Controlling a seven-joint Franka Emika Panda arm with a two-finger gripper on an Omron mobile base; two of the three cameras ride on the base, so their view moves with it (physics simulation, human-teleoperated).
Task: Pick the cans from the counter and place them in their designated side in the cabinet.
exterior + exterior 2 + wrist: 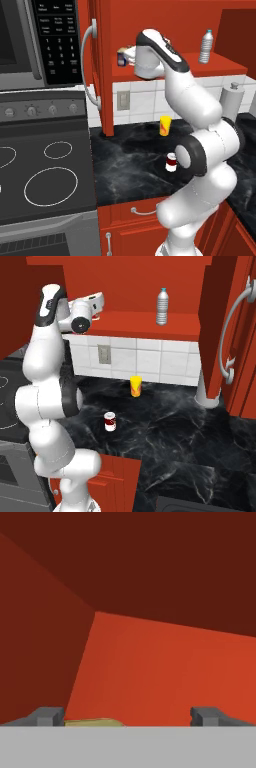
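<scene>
A dark maroon can [171, 162] [110, 421] with a white lower band stands upright on the black marble counter [130, 150] [170, 431], far below the hand. My arm reaches up into the left end of the red cabinet, over its shelf [220, 67] [145, 323]. The gripper [128, 717] [129, 55] is open, its fingertips [50, 716] set wide apart with the red shelf and cabinet walls ahead. A thin yellowish strip [92, 723] shows low between the tips; I cannot tell what it belongs to. A small blue-and-yellow box [121, 58] sits just beside the hand.
A clear water bottle [206, 46] [162, 306] stands on the shelf's right part. A yellow-orange cup [165, 125] [135, 386] is on the counter near the tiled wall. A paper towel roll [231, 100] stands at right; the stovetop [45, 170] and microwave [35, 40] lie left. The open door's silver handle [89, 65] [230, 331] curves outward.
</scene>
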